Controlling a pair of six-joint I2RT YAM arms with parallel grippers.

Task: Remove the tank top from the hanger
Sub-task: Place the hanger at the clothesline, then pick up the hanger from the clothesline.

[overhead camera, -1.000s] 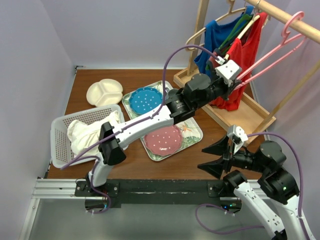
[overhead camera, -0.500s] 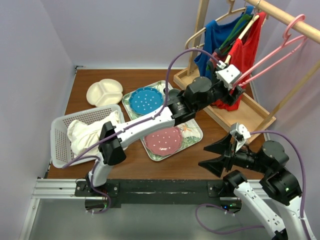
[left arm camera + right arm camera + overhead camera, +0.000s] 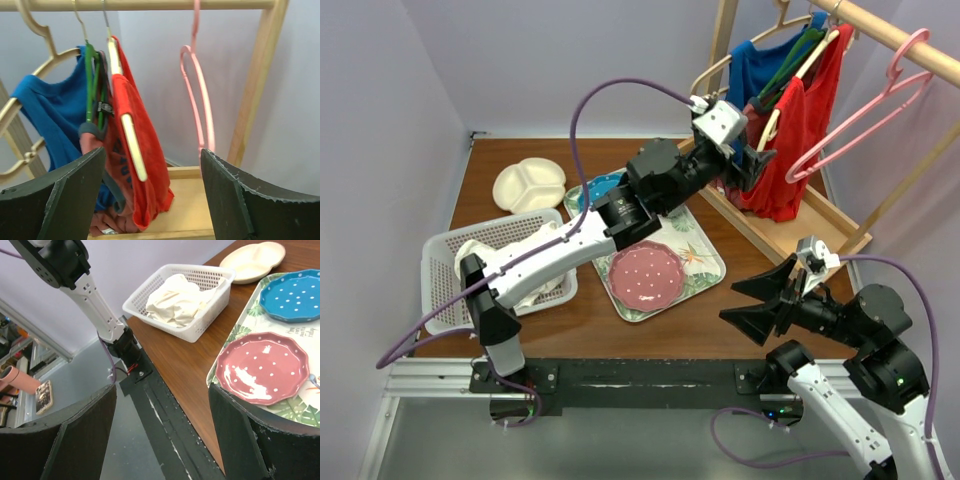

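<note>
Wooden table is taken as datum. At 5 o'clock the right gripper is held released, empty. At 2 o'clock the left gripper, released, is aimed at the tank top, hung on its hanger; soft, light cloth is judged best pinched at a strap

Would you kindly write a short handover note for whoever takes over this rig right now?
Left gripper: open, empty, raised in front of the red tank top at the rack.
Right gripper: open, empty, well above the table near its front edge.
The red tank top hangs on its cream hanger on the wooden rod, between a blue garment and an empty pink hanger.
Done: nothing that shows; the top is not yet off.
Left: grip the top and slide it off the hanger.
</note>
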